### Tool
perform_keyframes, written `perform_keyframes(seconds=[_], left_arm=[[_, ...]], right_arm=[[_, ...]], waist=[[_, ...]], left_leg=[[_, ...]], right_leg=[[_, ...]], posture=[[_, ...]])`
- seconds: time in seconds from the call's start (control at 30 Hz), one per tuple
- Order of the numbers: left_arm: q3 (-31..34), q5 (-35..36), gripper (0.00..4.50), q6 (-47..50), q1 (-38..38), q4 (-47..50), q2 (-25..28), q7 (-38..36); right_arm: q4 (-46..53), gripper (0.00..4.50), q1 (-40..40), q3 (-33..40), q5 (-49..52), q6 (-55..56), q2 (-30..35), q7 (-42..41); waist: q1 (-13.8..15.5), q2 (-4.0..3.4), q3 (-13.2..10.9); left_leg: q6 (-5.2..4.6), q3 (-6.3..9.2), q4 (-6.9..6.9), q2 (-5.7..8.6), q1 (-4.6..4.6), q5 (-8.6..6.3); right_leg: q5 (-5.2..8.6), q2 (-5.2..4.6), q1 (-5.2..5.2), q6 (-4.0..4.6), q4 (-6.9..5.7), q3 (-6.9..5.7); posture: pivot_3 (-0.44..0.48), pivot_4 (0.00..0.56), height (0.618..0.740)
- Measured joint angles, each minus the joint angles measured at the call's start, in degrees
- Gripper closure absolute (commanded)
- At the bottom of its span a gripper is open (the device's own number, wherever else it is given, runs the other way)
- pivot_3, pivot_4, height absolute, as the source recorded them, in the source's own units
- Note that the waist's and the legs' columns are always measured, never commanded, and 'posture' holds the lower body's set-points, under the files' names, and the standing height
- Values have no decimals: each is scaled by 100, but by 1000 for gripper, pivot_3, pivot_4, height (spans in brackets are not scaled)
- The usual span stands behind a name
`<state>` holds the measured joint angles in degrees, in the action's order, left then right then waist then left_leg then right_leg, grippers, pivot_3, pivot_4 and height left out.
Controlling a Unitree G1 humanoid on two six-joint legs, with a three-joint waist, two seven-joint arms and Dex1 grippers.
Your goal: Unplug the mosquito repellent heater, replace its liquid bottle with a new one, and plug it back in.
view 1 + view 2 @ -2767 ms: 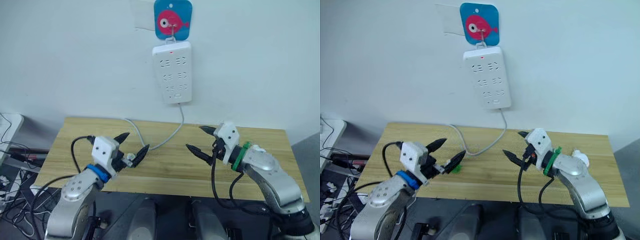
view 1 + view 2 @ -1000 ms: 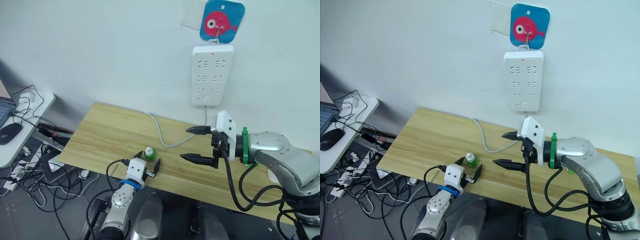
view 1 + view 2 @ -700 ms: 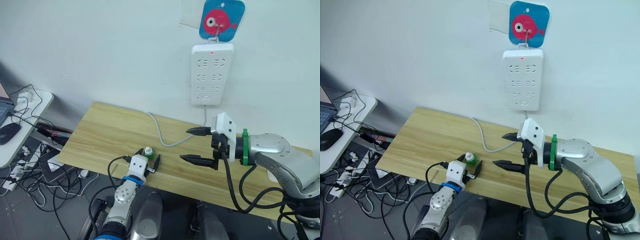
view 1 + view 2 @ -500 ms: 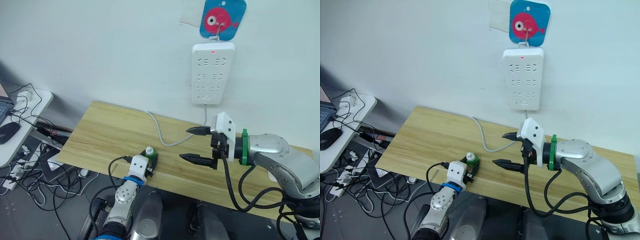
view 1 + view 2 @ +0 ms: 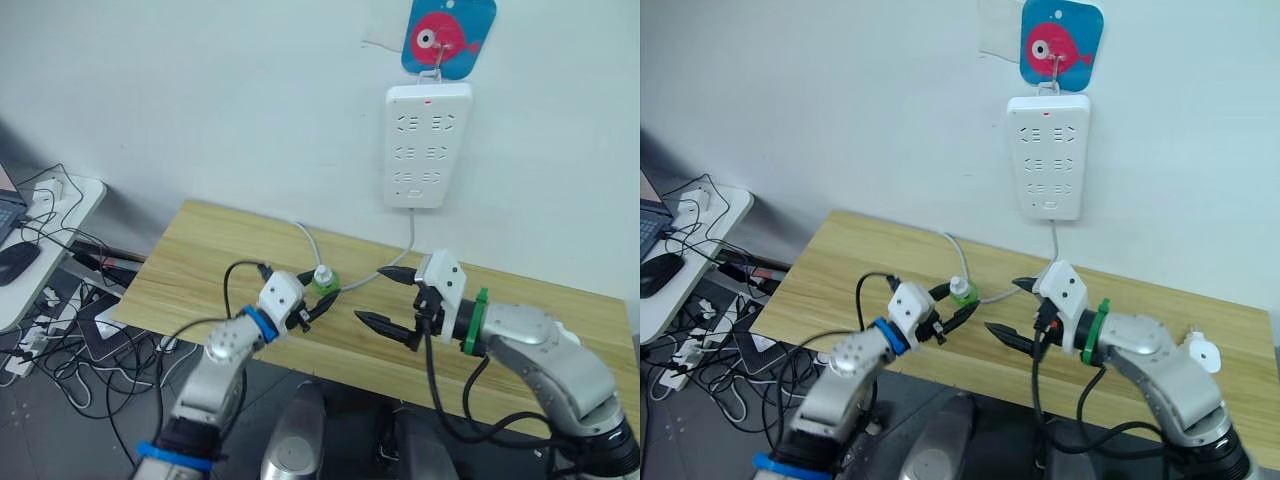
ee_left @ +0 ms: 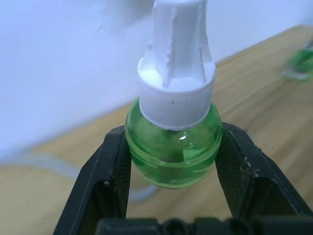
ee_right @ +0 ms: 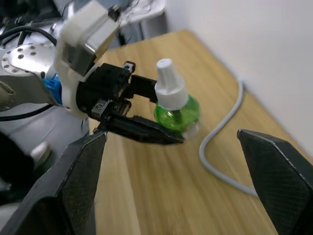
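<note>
Left claw (image 5: 312, 295) clamped on green bottle (image 5: 323, 281); right claw (image 5: 388, 298) wide open, empty.

- No words, brand names or numbers can be read anywhere in these views.
- The one sign is a blue card (image 5: 449, 37) on the far wall, hanging above the white power strip (image 5: 427, 146); it bears a pink fish drawing and no lettering.
- The green liquid bottle (image 6: 172, 139) and its white cap carry no label.
</note>
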<state>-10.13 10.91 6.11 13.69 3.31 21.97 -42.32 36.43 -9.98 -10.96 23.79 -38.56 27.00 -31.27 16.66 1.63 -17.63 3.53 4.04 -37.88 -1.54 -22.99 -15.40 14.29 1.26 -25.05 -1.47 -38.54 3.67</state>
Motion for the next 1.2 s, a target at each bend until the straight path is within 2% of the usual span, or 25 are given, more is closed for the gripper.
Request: perform_keyframes(seconds=[0.17,0.4,0.5,0.67,0.77,1.0,1.07,1.2], left_arm=[[-287,221,2328,452,552,-30,8,-665],[-431,219,2328,486,807,-194,-194,-869],[-497,211,2328,498,824,-197,-198,-957],[-540,179,2328,501,865,-206,-200,-988],[-553,147,2328,497,910,-296,-197,-1026],[-549,131,2328,477,905,-299,-170,-1105],[-523,225,2328,404,903,-297,-93,-1316],[-477,490,2328,-155,943,-389,198,-2269]], right_arm=[[61,0,48,-285,-473,66,-603,766],[64,0,263,-385,-943,54,-938,1433],[123,569,374,-389,-1042,54,-1035,1576],[178,2473,445,-464,-1152,56,-1094,1659],[232,3401,454,-518,-1243,67,-1072,1651],[228,3404,472,-512,-1275,106,-1049,1517],[189,3404,298,-387,-1026,92,-833,1104],[-108,3404,-388,-209,-406,294,146,-601]], waist=[[-158,1,1],[-491,2,4],[-676,2,9],[-947,3,24],[-1072,6,33],[-1238,8,50],[-1247,8,55],[-1295,4,69]], left_leg=[[2,1,-3,-3,-5,1],[3,-1,-4,-4,-8,2],[4,0,-5,-6,-7,2],[11,3,-7,-5,-6,6],[14,7,-8,-5,-5,8],[28,13,-11,1,-3,16],[32,13,-14,3,-1,19],[37,16,-14,2,7,25]], right_leg=[[0,1,-2,0,2,0],[-9,-2,-4,16,6,5],[-15,-2,-4,25,2,4],[-15,-4,-3,25,-5,2],[-15,-5,-3,26,-10,0],[-16,-14,-4,28,-30,-5],[-17,-14,-3,29,-33,-5],[-20,-10,5,32,-34,-12]], posture=[[235,254,740],[189,238,740],[176,230,740],[178,221,740],[183,216,740],[196,206,740],[197,209,740],[211,210,740]])
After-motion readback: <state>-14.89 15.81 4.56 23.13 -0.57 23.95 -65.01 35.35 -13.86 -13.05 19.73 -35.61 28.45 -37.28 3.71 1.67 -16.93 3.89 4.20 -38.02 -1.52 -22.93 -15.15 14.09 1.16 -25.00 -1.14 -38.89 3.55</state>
